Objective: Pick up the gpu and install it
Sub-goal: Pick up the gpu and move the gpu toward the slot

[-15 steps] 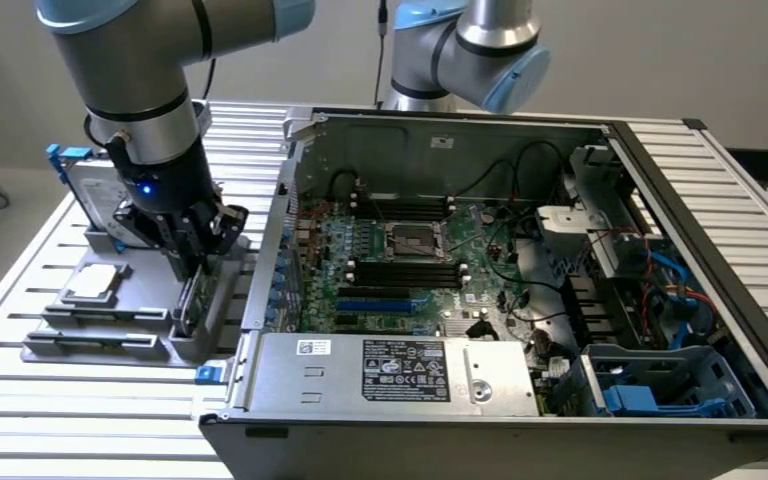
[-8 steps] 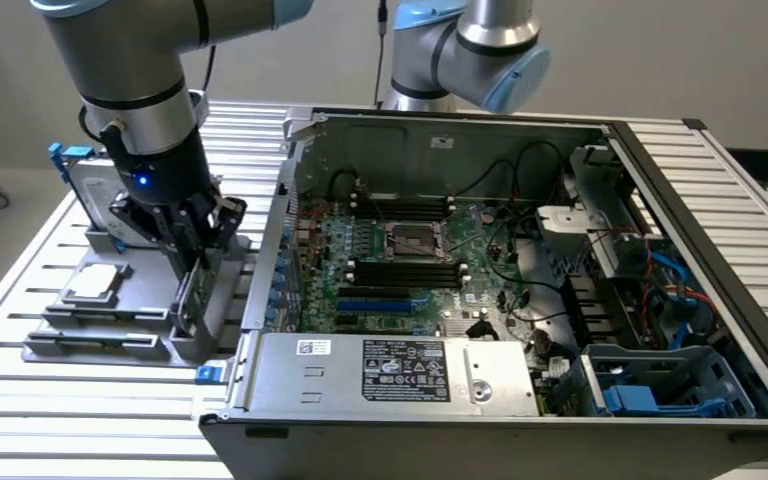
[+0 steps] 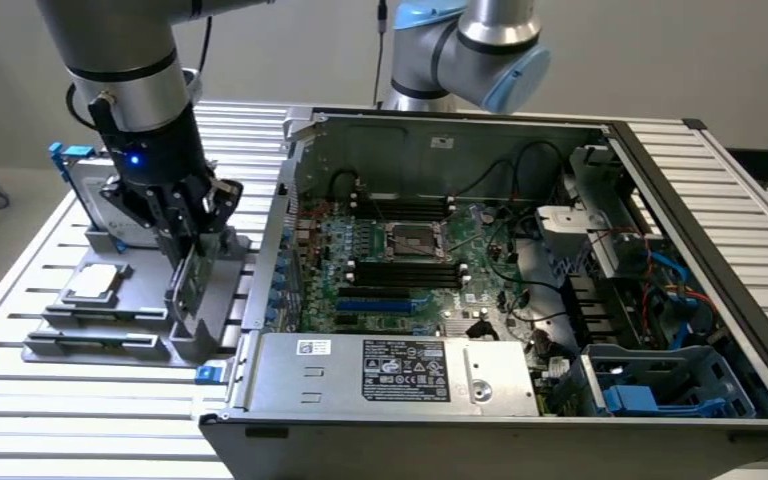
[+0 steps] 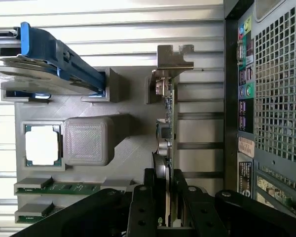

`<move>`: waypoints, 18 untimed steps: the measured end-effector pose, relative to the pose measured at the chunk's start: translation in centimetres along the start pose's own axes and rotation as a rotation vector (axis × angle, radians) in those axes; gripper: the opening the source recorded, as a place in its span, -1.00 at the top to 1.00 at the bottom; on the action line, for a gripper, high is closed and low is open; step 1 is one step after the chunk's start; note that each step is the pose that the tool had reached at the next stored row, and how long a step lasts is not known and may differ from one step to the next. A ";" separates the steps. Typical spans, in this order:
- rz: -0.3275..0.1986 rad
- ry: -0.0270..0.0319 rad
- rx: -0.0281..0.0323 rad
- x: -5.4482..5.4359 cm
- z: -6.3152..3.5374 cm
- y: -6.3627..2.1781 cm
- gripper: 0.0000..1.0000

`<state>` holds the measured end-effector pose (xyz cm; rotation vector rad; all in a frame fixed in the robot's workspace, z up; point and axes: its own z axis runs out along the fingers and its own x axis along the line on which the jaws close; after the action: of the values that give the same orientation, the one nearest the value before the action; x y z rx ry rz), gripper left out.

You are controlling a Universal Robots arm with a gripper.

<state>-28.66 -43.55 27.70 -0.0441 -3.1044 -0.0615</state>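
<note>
- The thin, rectangular gpu (image 4: 166, 128), with small components on a dark green board, stands on edge in the grey plastic holder (image 4: 133, 98), right between the tool's fingers.
- The black two-fingered tool (image 4: 164, 180) pinches the card, one finger on each flat face, at the end away from its silver metal bracket (image 4: 173, 57).
- It is likely light and stiff but fragile, and the shroud looks slippery. The flat faces are the safest hold, clear of the connector edge.
- Just beside the tool, on the same holder, sit a blue-framed silver hard drive (image 4: 39, 64) and a square processor chip (image 4: 41, 144).
- On the tool's other side, the open black computer case (image 3: 704, 200) rests on the slatted aluminium table (image 3: 64, 400).
</note>
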 end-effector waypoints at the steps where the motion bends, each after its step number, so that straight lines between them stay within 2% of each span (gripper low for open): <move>1: -0.001 0.0000 -0.0006 0.0 -0.36 0.02 0.47; 12: -0.002 0.0000 -0.0014 0.0 -5.31 0.21 0.47; 15: -0.002 0.0001 -0.0014 -0.3 -6.68 0.28 0.47; 18: -0.002 0.0013 -0.0013 -1.2 -8.07 0.36 0.47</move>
<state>-27.17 -43.55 35.73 -0.0409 -3.1032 -0.0635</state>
